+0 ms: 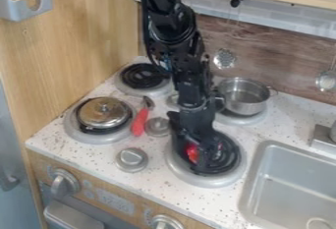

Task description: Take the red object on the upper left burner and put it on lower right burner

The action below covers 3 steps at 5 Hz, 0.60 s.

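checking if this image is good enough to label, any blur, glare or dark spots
camera view: soft all over, red object blurred and partly hidden by the dark gripper; bright glints on the metal lid; black arm shows little detail

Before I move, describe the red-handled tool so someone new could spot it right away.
On the white speckled counter, find the lower left burner, topped by a round silver lid. Just right of it lies a tool, red handle toward the front, metal head toward the back. Its long handle sets it apart from the red object at the lower right burner.
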Motion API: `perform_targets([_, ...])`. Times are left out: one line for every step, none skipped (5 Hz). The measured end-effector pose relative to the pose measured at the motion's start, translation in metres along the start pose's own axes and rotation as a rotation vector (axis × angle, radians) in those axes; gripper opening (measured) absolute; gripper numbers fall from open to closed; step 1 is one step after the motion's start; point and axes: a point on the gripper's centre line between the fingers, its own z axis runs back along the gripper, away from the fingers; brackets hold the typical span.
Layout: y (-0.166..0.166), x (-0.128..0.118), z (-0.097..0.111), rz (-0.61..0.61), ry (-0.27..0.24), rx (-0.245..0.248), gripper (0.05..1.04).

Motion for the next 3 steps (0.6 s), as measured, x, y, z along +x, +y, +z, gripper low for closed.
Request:
perform_targets([0.001,0.006,0.016,0.023,0.085,-0.001,1.019])
perform_targets([-0.010,0.012,0.043,0.026,0.125,0.038,1.003])
perform_targets([-0.011,0.012,0.064,0.050,0.118,0.051,0.998])
